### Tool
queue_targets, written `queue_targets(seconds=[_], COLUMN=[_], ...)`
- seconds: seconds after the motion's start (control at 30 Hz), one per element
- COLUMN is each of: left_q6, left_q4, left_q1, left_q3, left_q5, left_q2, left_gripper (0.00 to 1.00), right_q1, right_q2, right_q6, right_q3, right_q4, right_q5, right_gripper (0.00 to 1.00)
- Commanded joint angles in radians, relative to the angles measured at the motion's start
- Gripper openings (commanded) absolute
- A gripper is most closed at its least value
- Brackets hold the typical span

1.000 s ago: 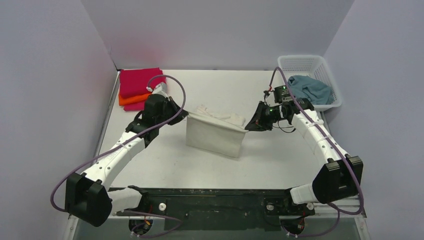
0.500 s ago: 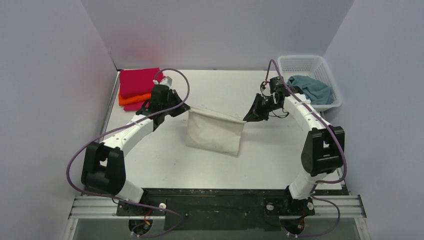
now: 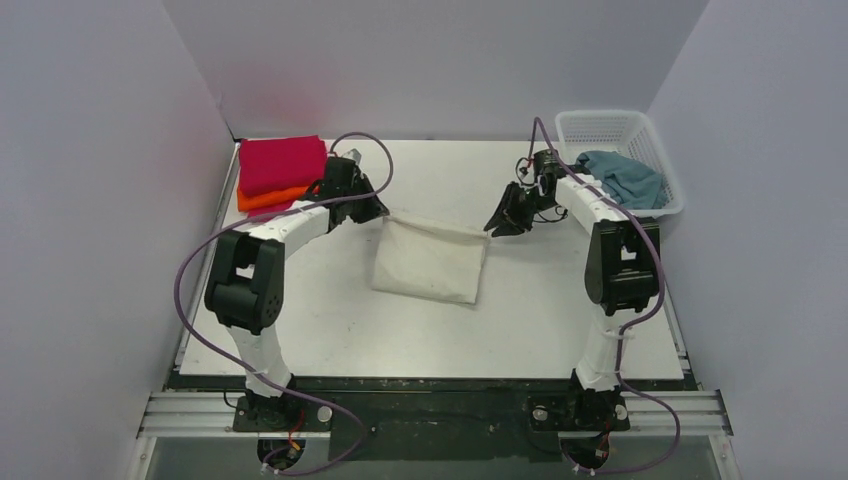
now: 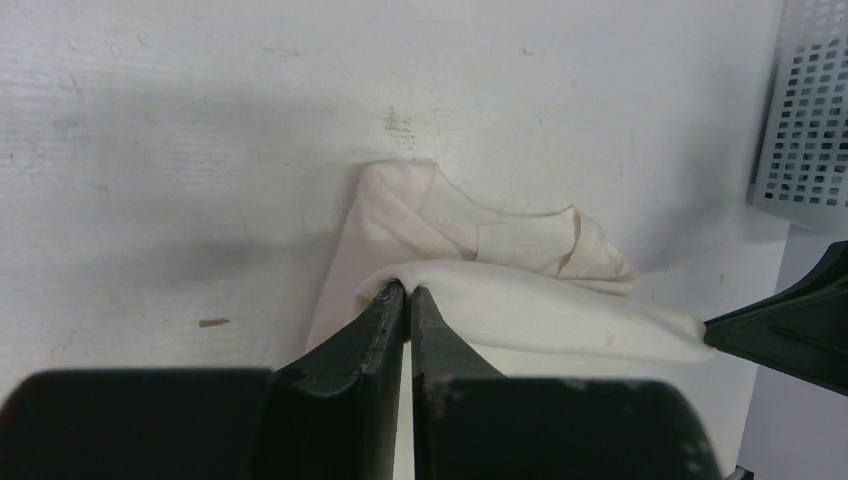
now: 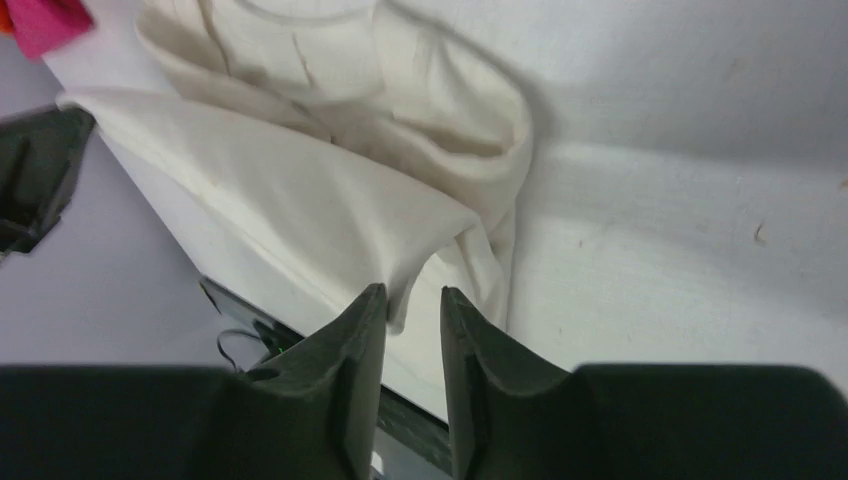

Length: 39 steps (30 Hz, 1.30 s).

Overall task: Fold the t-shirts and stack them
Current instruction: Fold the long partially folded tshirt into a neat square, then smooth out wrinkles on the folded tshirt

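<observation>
The cream t-shirt lies in the middle of the table, its far edge stretched between both grippers. My left gripper is shut on the shirt's far left corner; the left wrist view shows the jaws pinched on a cloth fold. My right gripper is at the far right corner. Its jaws stand apart, with the cloth's corner loose against one finger. Folded magenta-pink and orange shirts are stacked at the far left. The grey-blue tee lies in the basket.
The white mesh basket stands at the far right corner and also shows in the left wrist view. Purple-grey walls close off the left, back and right. The arm bases and a dark rail run along the near edge.
Both arms have reached farther across the table, carrying the cream shirt's upper edge away from the bases. The shirt hung as a raised fold and now lies lower and flatter.
</observation>
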Motion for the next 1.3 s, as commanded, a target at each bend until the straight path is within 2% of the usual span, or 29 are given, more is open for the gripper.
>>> queue_targets(seconds=[0.0, 0.03, 0.07, 0.1, 0.13, 0.23, 0.27, 0.4, 0.5, 0.67, 0.83, 1.03, 1.17, 1.27], left_q6=[0.025, 0.026, 0.026, 0.029, 0.030, 0.033, 0.032, 0.043, 0.043, 0.069, 0.090, 0.093, 0.088, 0.094], left_q4=[-0.020, -0.024, -0.028, -0.028, -0.028, -0.015, -0.011, 0.005, 0.014, 0.020, -0.021, -0.103, -0.103, -0.107], left_q1=[0.031, 0.032, 0.032, 0.032, 0.032, 0.029, 0.025, 0.007, -0.014, -0.052, -0.054, -0.053, -0.052, -0.045], left_q3=[0.108, 0.123, 0.128, 0.136, 0.138, 0.122, 0.115, 0.061, 0.040, 0.074, 0.162, 0.284, 0.223, 0.188], left_q5=[-0.018, -0.017, -0.013, -0.008, -0.006, 0.013, 0.016, 0.072, 0.127, 0.157, 0.118, 0.077, 0.050, 0.005], left_q2=[0.047, 0.049, 0.044, 0.039, 0.024, -0.024, -0.053, -0.116, -0.127, -0.059, 0.110, 0.292, 0.286, 0.257], left_gripper=[0.31, 0.56, 0.69, 0.80, 0.82, 0.84, 0.84, 0.85, 0.86, 0.88, 0.89, 0.91, 0.91, 0.91], right_q1=[-0.026, -0.029, -0.037, -0.040, -0.041, -0.036, -0.034, -0.010, 0.064, 0.182, 0.262, 0.322, 0.320, 0.310], right_q2=[0.061, 0.070, 0.081, 0.073, 0.063, -0.037, -0.061, -0.178, -0.239, -0.234, -0.187, -0.208, -0.191, -0.173], right_q6=[0.015, 0.022, 0.038, 0.042, 0.044, 0.043, 0.039, 0.038, 0.056, 0.148, 0.188, 0.206, 0.275, 0.258], right_q3=[0.108, 0.125, 0.148, 0.155, 0.158, 0.118, 0.084, -0.023, -0.100, -0.155, -0.189, -0.354, -0.481, -0.521], right_q4=[0.034, 0.035, 0.035, 0.035, 0.036, 0.041, 0.041, 0.054, 0.095, 0.247, 0.281, 0.359, 0.463, 0.451], right_q5=[0.051, 0.055, 0.067, 0.077, 0.103, 0.155, 0.175, 0.189, 0.182, 0.135, 0.110, 0.087, 0.067, 0.103], right_gripper=[0.34, 0.46, 0.52, 0.63, 0.68, 0.84, 0.86, 0.87, 0.87, 0.87, 0.86, 0.85, 0.84, 0.84])
